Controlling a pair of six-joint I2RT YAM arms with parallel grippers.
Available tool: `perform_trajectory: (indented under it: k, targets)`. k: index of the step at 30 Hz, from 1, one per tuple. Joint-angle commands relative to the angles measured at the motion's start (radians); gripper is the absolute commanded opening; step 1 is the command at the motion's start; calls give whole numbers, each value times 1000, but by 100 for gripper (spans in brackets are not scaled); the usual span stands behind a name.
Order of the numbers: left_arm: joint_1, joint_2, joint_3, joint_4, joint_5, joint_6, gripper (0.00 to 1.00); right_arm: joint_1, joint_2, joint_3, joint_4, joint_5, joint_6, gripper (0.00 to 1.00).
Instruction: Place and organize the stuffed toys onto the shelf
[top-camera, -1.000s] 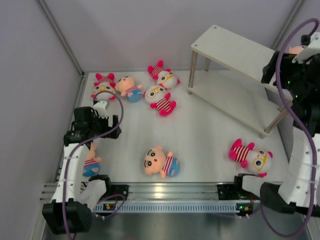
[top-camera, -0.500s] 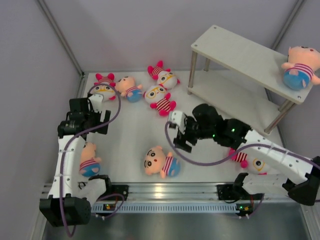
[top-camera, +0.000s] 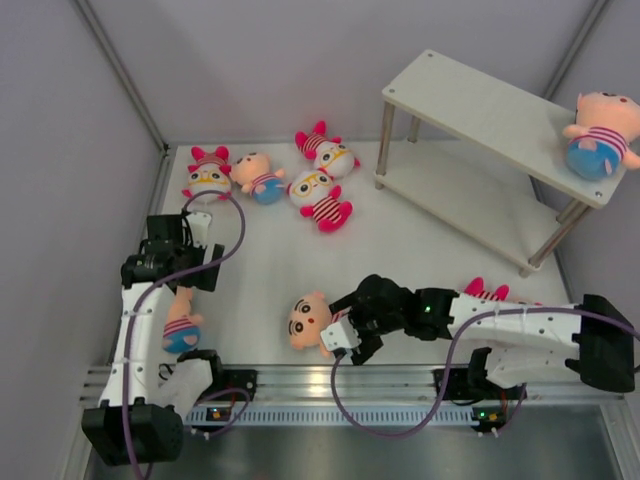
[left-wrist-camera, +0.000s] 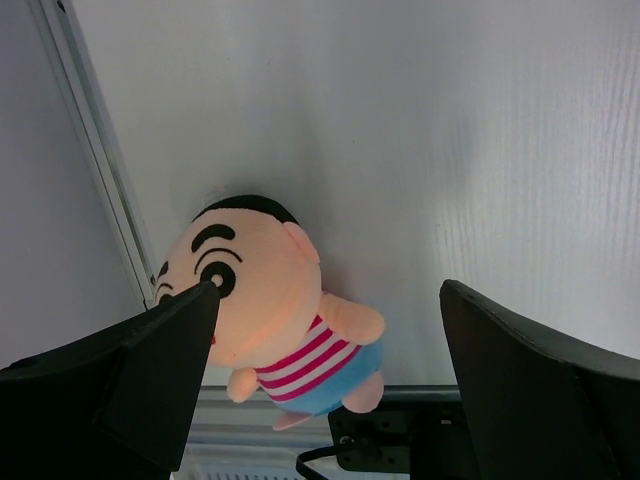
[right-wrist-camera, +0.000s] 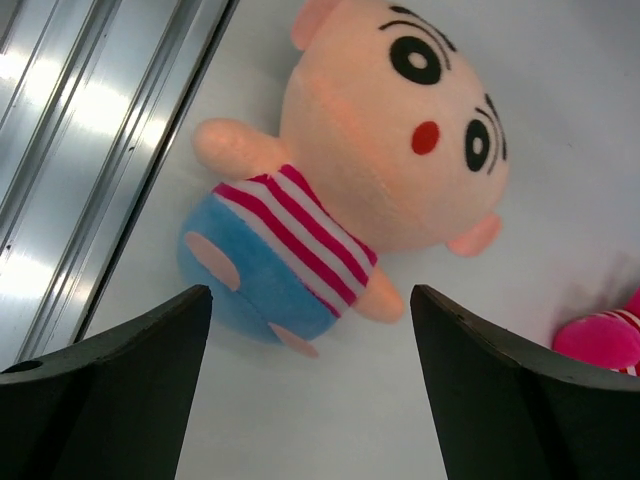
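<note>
The shelf stands at the back right, and one peach boy sits on the right end of its top board. My right gripper is open and low over the front-centre peach boy. In the right wrist view that boy lies just ahead of the spread fingers. My left gripper is open above the peach boy at the left edge. In the left wrist view this boy lies between the fingers. A pink toy is mostly hidden under my right arm.
Three pink toys and one peach boy lie grouped at the back left. The metal rail runs along the near edge. Grey walls close in the left and the back.
My right arm has left a peach boy on the shelf's top board and swung down to the front-centre peach boy. My left gripper has shifted slightly over the left peach boy.
</note>
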Motion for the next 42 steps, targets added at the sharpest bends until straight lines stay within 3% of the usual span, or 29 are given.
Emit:
perform_trajectory:
  k: [1,8,11,15,20,21,24,28,33,39,42]
  targets:
    - [1,-35,-15,-7,2,-3,98,40,83,29,36,0,-135,81]
    - [3,-41,-30,-7,14,3,98,66,171,43,-51,3,-198,80]
    - [1,-32,-29,-6,19,2,98,66,209,49,-52,25,-200,74]
    - [3,-24,-25,-4,25,3,98,66,251,40,-9,87,-191,42]
    - [3,-23,-22,-4,31,5,98,68,285,113,-39,141,-125,17]
    - [3,-23,-22,-6,34,8,98,66,283,180,-89,141,-110,9]
    - [1,-24,-24,-4,38,13,98,63,282,389,-247,192,-67,0]
    - [1,-24,-24,-4,38,14,98,22,347,755,-521,327,-27,0]
    - [1,-35,-25,-4,66,23,98,-137,403,1151,-682,483,4,0]
    - [0,-52,-33,-7,77,31,98,-389,412,1415,-721,730,134,0]
    - [3,-69,-44,-6,85,39,98,-541,359,1399,-682,746,193,0]
